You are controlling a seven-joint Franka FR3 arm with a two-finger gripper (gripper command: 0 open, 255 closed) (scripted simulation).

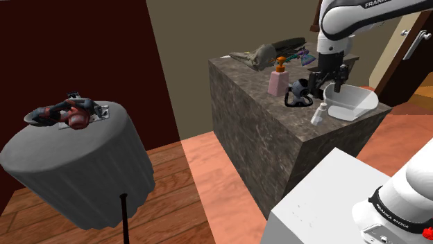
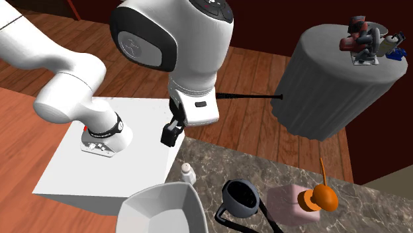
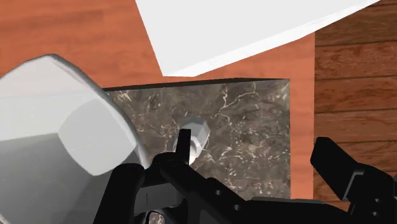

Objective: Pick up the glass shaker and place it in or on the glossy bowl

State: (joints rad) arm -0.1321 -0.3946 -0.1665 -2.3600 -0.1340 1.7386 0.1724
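One small white shaker (image 1: 318, 113) to fetch: the approach is in hand, nothing gripped.
The all-black pincer (image 1: 333, 83) hangs above the dark veined stone tabletop (image 1: 264, 104), fingers wide apart and empty. The shaker stands upright near the tabletop's edge, just beside the glossy white faceted bowl (image 1: 364, 104). From the wrist it sits by one fingertip, not between both. Next, I judge: centre over it, descend, close.
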